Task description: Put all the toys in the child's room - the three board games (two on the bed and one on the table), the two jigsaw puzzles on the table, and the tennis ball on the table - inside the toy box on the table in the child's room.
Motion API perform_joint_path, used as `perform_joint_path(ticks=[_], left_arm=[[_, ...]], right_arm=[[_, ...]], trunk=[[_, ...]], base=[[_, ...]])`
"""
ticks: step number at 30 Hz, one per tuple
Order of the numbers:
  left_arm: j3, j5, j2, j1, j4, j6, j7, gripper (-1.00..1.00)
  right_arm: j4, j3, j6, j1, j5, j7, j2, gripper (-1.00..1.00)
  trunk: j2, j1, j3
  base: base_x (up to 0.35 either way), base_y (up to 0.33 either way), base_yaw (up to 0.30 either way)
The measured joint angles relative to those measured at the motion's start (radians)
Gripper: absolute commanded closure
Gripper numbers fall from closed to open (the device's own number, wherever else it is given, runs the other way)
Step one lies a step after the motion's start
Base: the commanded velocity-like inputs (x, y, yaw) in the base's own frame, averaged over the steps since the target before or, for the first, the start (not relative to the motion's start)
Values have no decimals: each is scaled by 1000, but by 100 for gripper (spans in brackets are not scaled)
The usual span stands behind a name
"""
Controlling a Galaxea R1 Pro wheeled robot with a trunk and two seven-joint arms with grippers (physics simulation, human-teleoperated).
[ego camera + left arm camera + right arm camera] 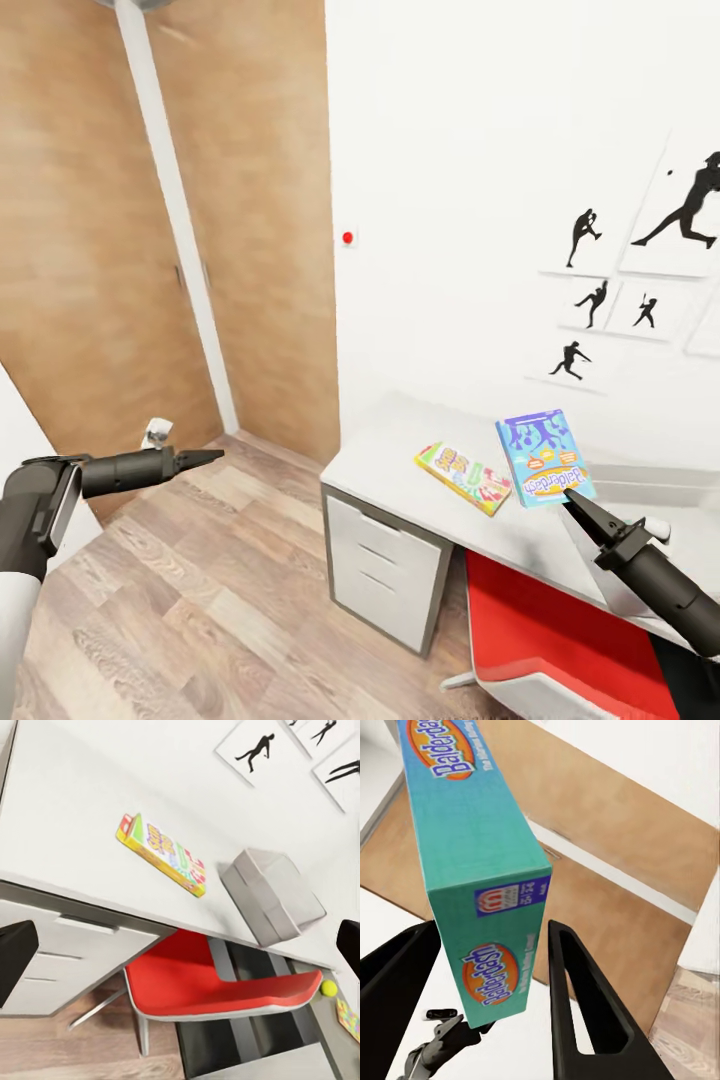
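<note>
1. Standing nearly upright in the right end effector (578,505), the blue board game (544,457) has its long axis running up and slightly away from the robot, printed cover facing the camera; the two fingers (585,1005) close on its lower edge.
2. Lying flat on the surface (400,450), the yellow-green-red board game (463,478) points its long axis from near-right to far-left, just left of the held box.
3. In the left wrist view the toy box (271,894) sits on the same pale top to the right of that yellow game (160,853), apart from it.
4. The tennis ball (329,988) rests on the darker lower section beyond the red chair (225,982), with the edge of a jigsaw puzzle (348,1017) near it.
5. The left end effector (205,458) hangs over the wooden floor (200,600), well left of the drawer unit (385,570); its fingers are wide open and hold nothing.
6. Silhouette posters (640,260) hang on the white wall behind; a wooden door (100,250) stands far left.
</note>
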Motion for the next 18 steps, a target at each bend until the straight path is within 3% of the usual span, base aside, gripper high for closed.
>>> perform_joint_path(ticks=[15, 18], left_arm=[[1, 8, 2, 1, 0, 0, -2, -100], [1, 9, 3, 1, 0, 0, -34, -100]], right_arm=[[0, 0, 0, 0, 0, 0, 0, 100], [0, 0, -1, 0, 0, 0, 0, 100]], trunk=[[0, 0, 0], [0, 0, 0]], base=[[0, 0, -281], [0, 0, -281]])
